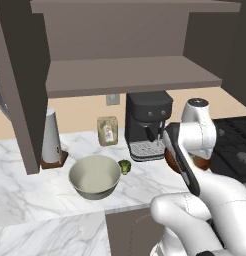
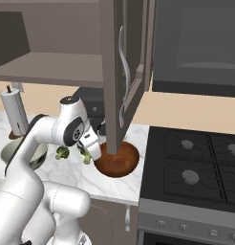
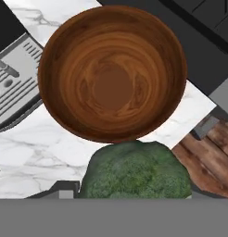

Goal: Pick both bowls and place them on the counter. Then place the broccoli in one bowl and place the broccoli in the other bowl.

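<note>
The gripper [image 2: 86, 154] grasps a broccoli [image 3: 134, 171] beside the brown bowl [image 3: 112, 71], near a coffee machine [image 1: 147, 125] and cabinet door [image 2: 120, 72].

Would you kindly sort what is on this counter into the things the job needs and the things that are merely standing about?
Job:
grey-cream bowl
red-brown bowl
broccoli beside the grey-cream bowl
broccoli at the fingers
marble counter

Standing about:
coffee machine
paper towel roll
packet by the wall
stovetop
</note>
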### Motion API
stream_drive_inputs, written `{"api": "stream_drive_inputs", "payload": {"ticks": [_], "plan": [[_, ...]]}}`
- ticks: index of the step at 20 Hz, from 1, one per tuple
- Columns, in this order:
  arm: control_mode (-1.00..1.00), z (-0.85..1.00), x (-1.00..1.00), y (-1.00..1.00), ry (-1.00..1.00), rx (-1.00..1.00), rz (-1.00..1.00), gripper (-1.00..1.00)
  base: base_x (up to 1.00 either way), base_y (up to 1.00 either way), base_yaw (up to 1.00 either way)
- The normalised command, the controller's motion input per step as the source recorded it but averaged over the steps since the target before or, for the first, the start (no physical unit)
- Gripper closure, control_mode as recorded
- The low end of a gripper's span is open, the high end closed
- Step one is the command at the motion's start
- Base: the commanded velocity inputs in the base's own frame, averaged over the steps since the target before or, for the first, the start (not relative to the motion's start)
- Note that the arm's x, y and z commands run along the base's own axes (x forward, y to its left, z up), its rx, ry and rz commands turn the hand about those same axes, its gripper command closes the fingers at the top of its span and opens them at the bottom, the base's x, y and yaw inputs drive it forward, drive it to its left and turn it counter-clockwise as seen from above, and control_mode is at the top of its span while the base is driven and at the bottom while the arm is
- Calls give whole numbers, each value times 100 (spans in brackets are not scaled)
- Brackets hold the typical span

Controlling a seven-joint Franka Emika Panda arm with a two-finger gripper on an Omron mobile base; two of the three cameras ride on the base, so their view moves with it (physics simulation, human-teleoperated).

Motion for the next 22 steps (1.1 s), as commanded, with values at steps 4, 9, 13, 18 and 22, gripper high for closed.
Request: {"api": "stream_drive_inputs", "payload": {"ticks": [4, 9, 13, 18, 22], "plan": [[-100, 2, 29, -48, 0, 0, 0, 100, 0, 0, 0], [-100, -11, 43, -33, -1, 0, 0, 100, 0, 0, 0], [-100, -27, 43, -6, -5, 2, 0, 100, 0, 0, 0], [-100, -37, 34, 0, -1, 2, 0, 100, 0, 0, 0], [-100, -41, 13, -11, 0, 0, 1, 100, 0, 0, 0]]}}
